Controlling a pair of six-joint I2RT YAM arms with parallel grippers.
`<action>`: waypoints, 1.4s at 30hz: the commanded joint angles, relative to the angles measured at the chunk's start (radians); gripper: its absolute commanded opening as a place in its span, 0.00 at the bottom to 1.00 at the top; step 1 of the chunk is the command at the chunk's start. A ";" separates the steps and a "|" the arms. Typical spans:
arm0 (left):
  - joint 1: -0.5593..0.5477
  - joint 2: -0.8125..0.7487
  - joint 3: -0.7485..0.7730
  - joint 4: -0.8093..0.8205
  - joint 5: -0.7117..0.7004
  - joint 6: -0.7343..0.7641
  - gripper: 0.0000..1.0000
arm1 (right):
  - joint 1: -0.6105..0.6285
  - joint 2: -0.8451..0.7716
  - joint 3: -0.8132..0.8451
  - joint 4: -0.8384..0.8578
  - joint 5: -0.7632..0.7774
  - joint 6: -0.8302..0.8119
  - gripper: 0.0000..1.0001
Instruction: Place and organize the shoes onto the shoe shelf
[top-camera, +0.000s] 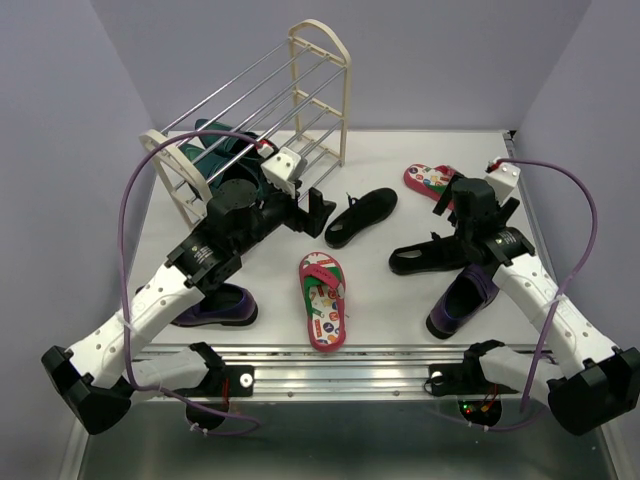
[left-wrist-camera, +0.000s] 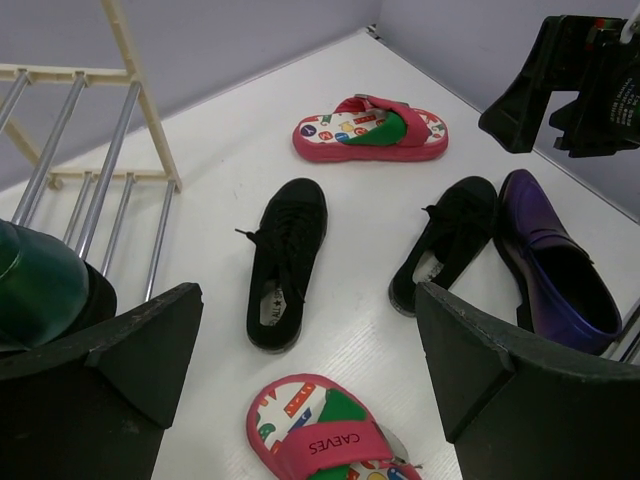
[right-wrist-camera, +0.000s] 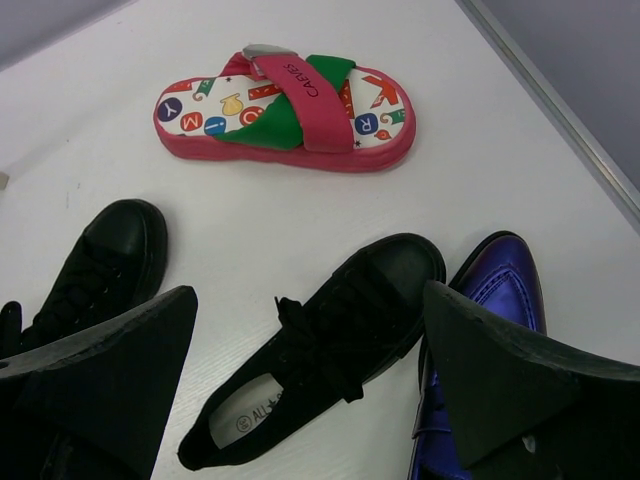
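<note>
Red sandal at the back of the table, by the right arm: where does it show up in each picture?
Top external: the red sandal sits upper right.
Left wrist: top centre.
Right wrist: top centre.
Shared landmark: the right-hand purple loafer, below the sandal in every view.

Beyond the left fingers (left-wrist-camera: 110, 370), matt black plastic, the shoe shelf (left-wrist-camera: 140, 90) has cream plastic frames and shiny metal rods (left-wrist-camera: 108, 165). A glossy dark green shoe (left-wrist-camera: 35, 285) sits just beside one finger. Between the fingers lies a matt black cloth shoe (left-wrist-camera: 285, 255) on the smooth white tabletop (left-wrist-camera: 220, 150). A glossy purple loafer (left-wrist-camera: 545, 250) lies beside them. Beyond the right fingers (right-wrist-camera: 90, 380) is a red flip-flop (right-wrist-camera: 285, 110) with a printed matt insole.
</note>
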 joint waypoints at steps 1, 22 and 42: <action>-0.001 0.013 0.048 0.041 0.022 0.011 0.98 | -0.004 -0.012 0.000 0.037 0.034 0.020 1.00; -0.080 0.216 0.231 -0.044 -0.124 -0.029 0.99 | -0.004 -0.003 -0.043 0.037 0.013 0.034 1.00; -0.111 0.595 0.496 -0.249 -0.351 -0.088 0.97 | -0.004 -0.003 -0.149 0.064 -0.026 0.183 1.00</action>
